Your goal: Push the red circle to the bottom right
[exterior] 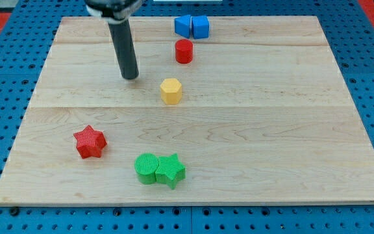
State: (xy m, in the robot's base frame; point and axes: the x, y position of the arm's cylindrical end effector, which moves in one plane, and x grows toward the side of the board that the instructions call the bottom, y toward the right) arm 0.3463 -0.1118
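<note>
The red circle (184, 51) is seen near the view's top, just below the two blue blocks (192, 26). It is far from the bottom right corner, so nearly all the pushing is left. My tip (130, 76) is placed to its left, apart from it, and nothing is touched by it.

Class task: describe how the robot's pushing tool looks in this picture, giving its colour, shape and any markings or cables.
The tool is a straight, smooth rod, dark grey to black, round in section, with a faint sheen along its side. My tip is plain and blunt. A dark collar shows at the view's top. No cables or markings are visible.
</note>
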